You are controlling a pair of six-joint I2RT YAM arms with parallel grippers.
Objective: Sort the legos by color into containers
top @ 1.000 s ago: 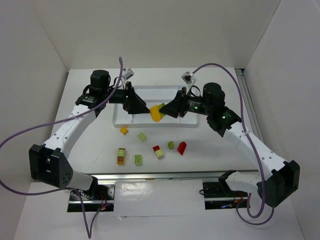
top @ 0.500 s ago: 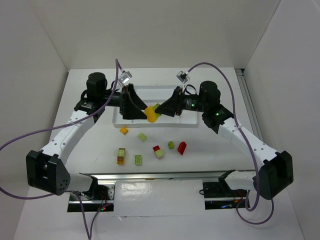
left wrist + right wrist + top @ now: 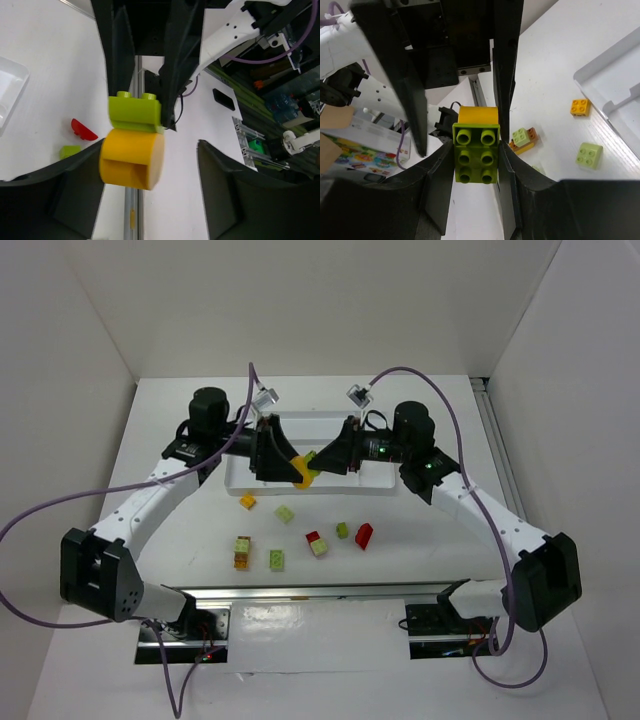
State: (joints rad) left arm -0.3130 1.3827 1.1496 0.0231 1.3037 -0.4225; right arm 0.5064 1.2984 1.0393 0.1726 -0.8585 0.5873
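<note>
- Above the near side of the white tray (image 3: 372, 487), the two-colour stack is hanging in the air between the two arms, clear of the surface (image 3: 430, 540).
- The right jaws are clamping the green brick (image 3: 476, 155) by its two long flat sides, with the studs showing toward the right wrist camera.
- The yellow round piece (image 3: 132, 157) is sitting pressed against the green brick and is projecting toward the left arm.
- The left jaws are standing apart around the yellow round piece. One jaw is lying close beside it and the other is leaving a clear gap, so nothing is being gripped there.
- Both parts are looking light, rigid and glossy, and they are probably holding together by friction alone.
- The curved yellow wall is offering only a narrow line of contact. A hold square across its widest part is likely to be the safest, since an off-centre pinch is risking a slip or a spin.
- Pulling straight along the stack axis is probably suiting the joint better than twisting.
- The loose bricks (image 3: 285, 513) are lying on the surface in front of the white tray.
</note>
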